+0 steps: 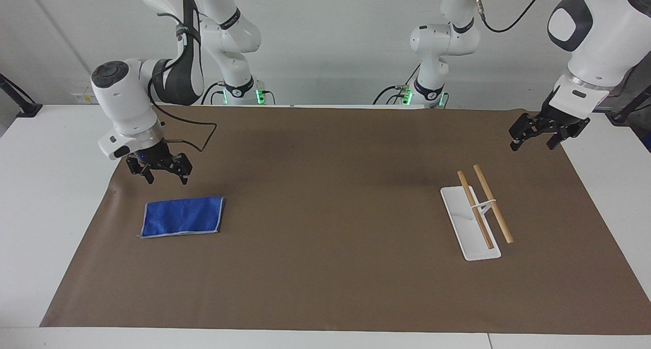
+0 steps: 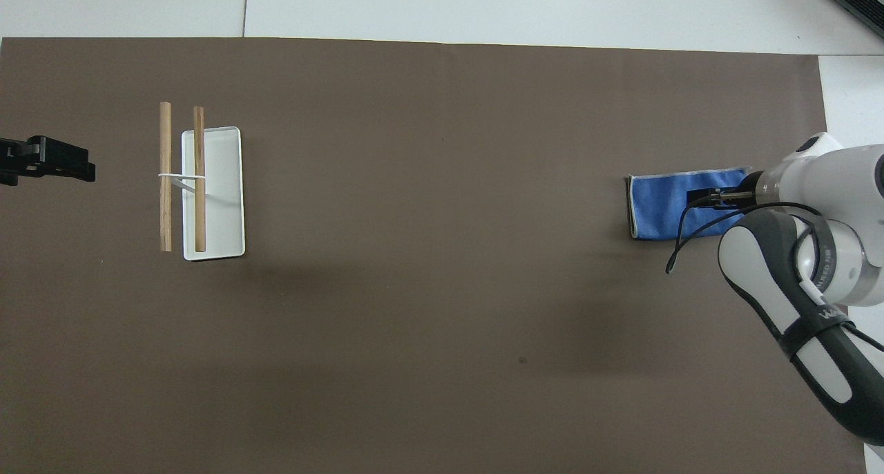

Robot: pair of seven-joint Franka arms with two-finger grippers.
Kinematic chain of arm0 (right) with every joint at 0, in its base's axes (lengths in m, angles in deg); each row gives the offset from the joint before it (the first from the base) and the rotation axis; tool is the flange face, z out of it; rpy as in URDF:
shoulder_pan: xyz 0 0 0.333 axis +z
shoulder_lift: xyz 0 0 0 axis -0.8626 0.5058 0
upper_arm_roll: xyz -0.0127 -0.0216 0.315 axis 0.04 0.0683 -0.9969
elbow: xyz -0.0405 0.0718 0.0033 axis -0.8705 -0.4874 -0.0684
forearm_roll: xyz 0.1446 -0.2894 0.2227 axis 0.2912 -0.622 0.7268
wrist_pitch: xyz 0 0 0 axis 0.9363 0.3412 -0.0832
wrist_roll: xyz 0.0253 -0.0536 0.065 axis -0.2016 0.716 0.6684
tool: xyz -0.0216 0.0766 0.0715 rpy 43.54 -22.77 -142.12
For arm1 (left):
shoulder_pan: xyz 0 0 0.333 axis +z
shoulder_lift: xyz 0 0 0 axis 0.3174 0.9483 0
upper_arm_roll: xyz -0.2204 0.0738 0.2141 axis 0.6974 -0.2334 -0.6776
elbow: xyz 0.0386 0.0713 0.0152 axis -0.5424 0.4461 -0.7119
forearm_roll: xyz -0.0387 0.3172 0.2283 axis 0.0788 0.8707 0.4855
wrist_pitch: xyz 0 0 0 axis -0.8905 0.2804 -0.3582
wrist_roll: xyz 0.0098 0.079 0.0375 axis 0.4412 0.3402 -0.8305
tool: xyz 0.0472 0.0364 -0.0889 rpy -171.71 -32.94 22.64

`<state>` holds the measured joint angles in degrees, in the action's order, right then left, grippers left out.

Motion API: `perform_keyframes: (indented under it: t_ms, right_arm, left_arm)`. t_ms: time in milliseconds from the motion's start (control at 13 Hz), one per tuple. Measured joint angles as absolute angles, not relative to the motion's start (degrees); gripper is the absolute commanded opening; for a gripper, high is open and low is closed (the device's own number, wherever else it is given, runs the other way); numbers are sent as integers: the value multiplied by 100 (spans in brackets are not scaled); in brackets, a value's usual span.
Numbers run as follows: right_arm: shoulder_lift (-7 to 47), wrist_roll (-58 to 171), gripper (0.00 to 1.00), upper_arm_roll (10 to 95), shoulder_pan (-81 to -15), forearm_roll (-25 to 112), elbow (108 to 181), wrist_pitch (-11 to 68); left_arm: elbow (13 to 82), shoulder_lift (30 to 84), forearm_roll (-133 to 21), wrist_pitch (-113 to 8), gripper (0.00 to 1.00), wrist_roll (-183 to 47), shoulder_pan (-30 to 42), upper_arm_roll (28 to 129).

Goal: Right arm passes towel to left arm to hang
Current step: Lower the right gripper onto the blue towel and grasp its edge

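Observation:
The royal-blue towel [image 1: 182, 216] lies flat on the brown mat toward the right arm's end of the table; it also shows in the overhead view [image 2: 663, 208]. My right gripper [image 1: 166, 178] is open and hangs in the air above the middle of the towel, not touching it; in the overhead view it [image 2: 711, 199] covers part of the towel. My left gripper [image 1: 535, 144] is open and waits above the mat beside the rack, also seen in the overhead view [image 2: 48, 168].
A white rack base [image 1: 460, 227] with two wooden dowels [image 1: 492, 204] stands toward the left arm's end; it also shows in the overhead view [image 2: 224, 191]. A brown mat [image 1: 330, 211] covers the white table. A loose black cable [image 1: 196, 135] loops from the right wrist.

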<state>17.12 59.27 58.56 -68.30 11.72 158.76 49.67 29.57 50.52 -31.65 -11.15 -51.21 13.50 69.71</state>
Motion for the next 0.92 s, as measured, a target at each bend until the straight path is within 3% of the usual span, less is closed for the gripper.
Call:
perform_keyframes:
  t_ms: [538, 615, 692, 769, 846, 923]
  right_arm:
    - [2463, 5266, 100, 5857, -6934, 1590, 15825, 5565]
    - [2464, 5210, 83, 5857, -6940, 1600, 15824, 5564]
    - [2464, 5203, 56, 5856, -6941, 1600, 15821, 5564]
    - [2464, 5202, 22, 5856, -6941, 1600, 15816, 5562]
    - [2459, 5202, 7, 5856, -6943, 1600, 15802, 5562]
    - [2449, 5202, 0, 5855, -6943, 1600, 15787, 5557]
  left_arm:
    - [2957, 5052, -3165, -1115, 100, -5121, 1350, 6971]
    - [2957, 5052, -3165, -1115, 100, -5121, 1350, 6971]
    - [2957, 5052, -3165, -1115, 100, -5121, 1350, 6971]
    - [2957, 5052, -3165, -1115, 100, -5121, 1350, 6971]
    - [2957, 5052, -3165, -1115, 100, -5121, 1350, 6971]
    - [2957, 5052, -3165, -1115, 100, -5121, 1350, 6971]
